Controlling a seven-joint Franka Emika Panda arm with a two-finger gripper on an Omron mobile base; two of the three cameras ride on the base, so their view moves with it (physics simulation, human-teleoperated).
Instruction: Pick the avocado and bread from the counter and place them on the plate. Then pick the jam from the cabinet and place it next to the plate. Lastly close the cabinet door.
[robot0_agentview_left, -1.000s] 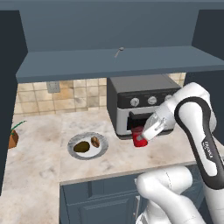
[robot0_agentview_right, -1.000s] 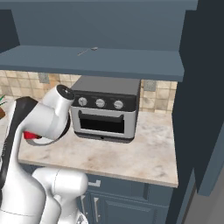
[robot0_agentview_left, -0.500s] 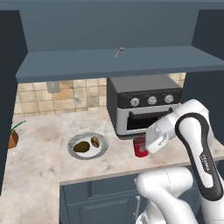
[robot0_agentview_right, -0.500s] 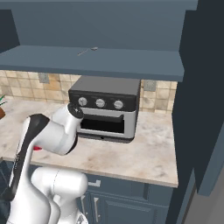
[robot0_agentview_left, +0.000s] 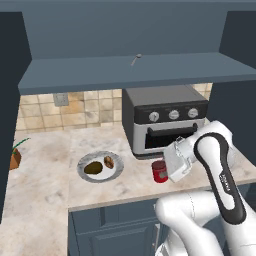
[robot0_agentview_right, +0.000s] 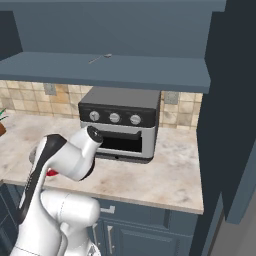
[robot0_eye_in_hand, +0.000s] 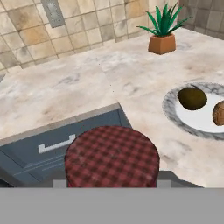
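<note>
The jam (robot0_agentview_left: 159, 171) is a red jar with a checked lid (robot0_eye_in_hand: 112, 155). It stands low at the counter's front, right of the plate (robot0_agentview_left: 100, 180), and I cannot tell whether it touches the counter. My gripper (robot0_agentview_left: 164, 172) is shut on it, with the fingers hidden behind the jar. A sliver of the jam (robot0_agentview_right: 51, 172) shows behind the arm. The avocado (robot0_agentview_left: 93, 168) and the bread (robot0_agentview_left: 108, 161) lie on the plate. The hand view shows the plate (robot0_eye_in_hand: 175, 118), avocado (robot0_eye_in_hand: 192, 98) and bread (robot0_eye_in_hand: 218, 113) past the jar. The blue cabinet (robot0_agentview_left: 135, 72) hangs overhead.
A black toaster oven (robot0_agentview_left: 165, 120) stands right behind the jar. A potted plant (robot0_agentview_left: 15, 157) sits at the far left of the counter. The counter's front edge and a drawer front (robot0_eye_in_hand: 57, 144) lie just below the jar. A tall dark panel (robot0_agentview_right: 235, 100) rises on the right.
The arm has lowered the jam from in front of the toaster oven's door down to counter level. Most of that drop came early, and it has barely moved since.
</note>
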